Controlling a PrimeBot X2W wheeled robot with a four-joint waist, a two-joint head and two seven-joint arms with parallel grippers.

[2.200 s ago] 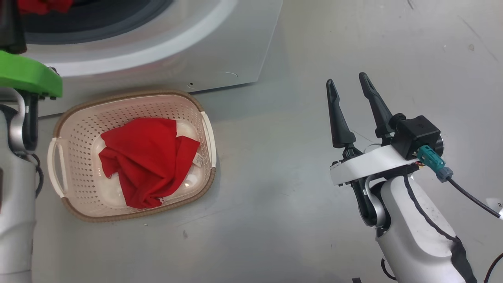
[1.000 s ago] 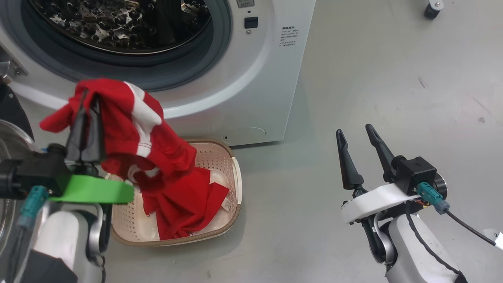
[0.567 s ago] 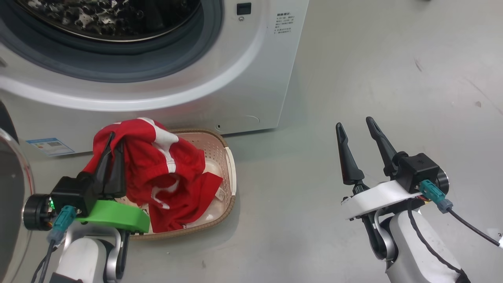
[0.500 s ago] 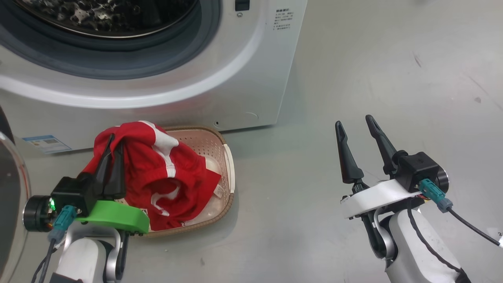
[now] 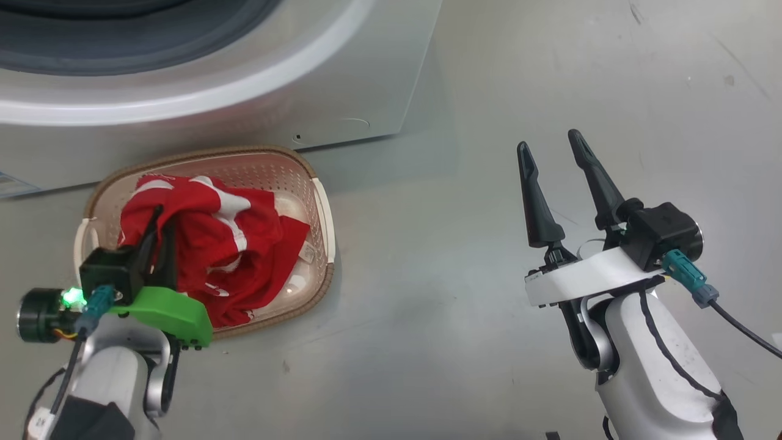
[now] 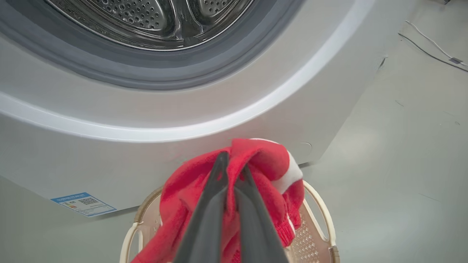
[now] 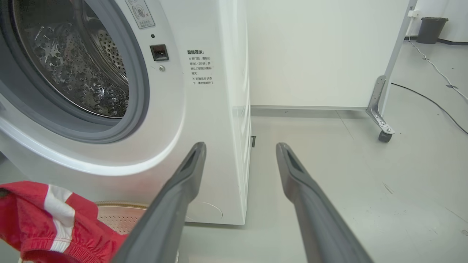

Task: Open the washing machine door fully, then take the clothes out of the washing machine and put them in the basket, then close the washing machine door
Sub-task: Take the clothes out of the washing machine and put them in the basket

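The cream basket (image 5: pixel 324 211) stands on the floor against the front of the white washing machine (image 5: pixel 342 79). Red clothes (image 5: pixel 269 250) lie in it. Above them hangs a red garment with white patches (image 5: pixel 211 205), and my left gripper (image 5: pixel 160 219) is shut on it, above the basket. The left wrist view shows that gripper (image 6: pixel 234 163) pinching the garment (image 6: pixel 265 157) over the basket (image 6: pixel 321 204), below the steel drum (image 6: pixel 164 18). Off to the right my right gripper (image 5: pixel 548 142) hangs open over bare floor, holding nothing. The washing machine door is out of view.
The right wrist view shows my open right gripper (image 7: pixel 240 146), the machine's right corner (image 7: pixel 237 128), the red garment (image 7: pixel 44 219), a wheeled stand leg (image 7: pixel 380 122) and a dark bin (image 7: pixel 431 29) beyond. A blue sticker (image 6: pixel 82 202) marks the machine's lower front.
My left gripper has come down with the red-and-white garment, from in front of the drum mouth to above the basket. The head camera has tilted down. The right gripper has stayed open.
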